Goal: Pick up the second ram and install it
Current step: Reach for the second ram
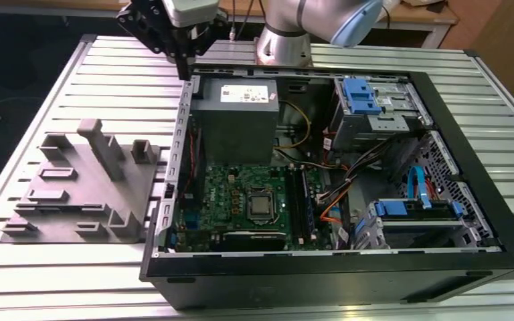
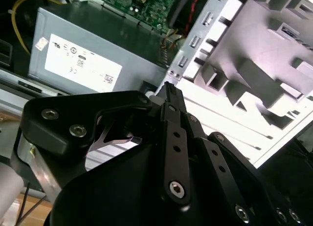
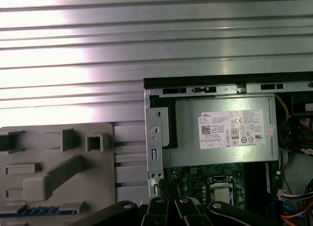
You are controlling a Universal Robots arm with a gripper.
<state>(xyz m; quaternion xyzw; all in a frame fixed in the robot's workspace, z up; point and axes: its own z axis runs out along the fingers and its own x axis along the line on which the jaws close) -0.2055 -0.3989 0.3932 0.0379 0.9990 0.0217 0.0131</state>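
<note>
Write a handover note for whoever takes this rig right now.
The gripper hovers over the open case's far corner on the exterior view's left, beside the power supply; it is shut and empty.
The holder tray sits on the table next to the case.
Second ram: possibly the dark strip at the tray's end in the first wrist view; unconfirmed.
Done: nothing confirmed. Left: pick-up and install.

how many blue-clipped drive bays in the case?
2. One blue-clipped bay sits beside the power supply; the other bay is in the near corner at the exterior view's right. More may be hidden.
</note>
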